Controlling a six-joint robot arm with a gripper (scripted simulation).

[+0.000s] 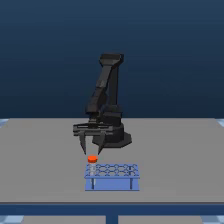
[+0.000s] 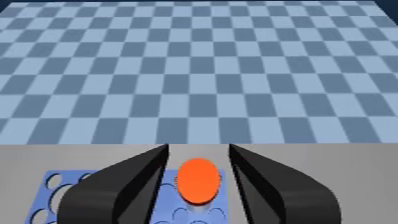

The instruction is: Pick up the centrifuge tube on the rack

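- A black six-joint robot arm stands on a grey table, bent forward so that its gripper hangs just above the orange-red cap of the tube.
- The gripper's two dark fingers point downward with a clear gap between them; the jaws are spread apart and hold nothing.
- The centrifuge tube, seen mainly as its round orange-red cap, sits in the rack at the corner towards 10 o'clock of the rack in the exterior view, just below the fingertips and apart from them.
- The rack, low and light blue with rows of round holes on top and thin posts at its open side, rests on the table at 6 o'clock from the arm's base.
- In the wrist view the orange-red cap lies between the two black fingers, with a narrow strip of space on either side; blue rack holes show beside and beneath it.
- A blue checkered floor spreads beyond the table edge in the wrist view.
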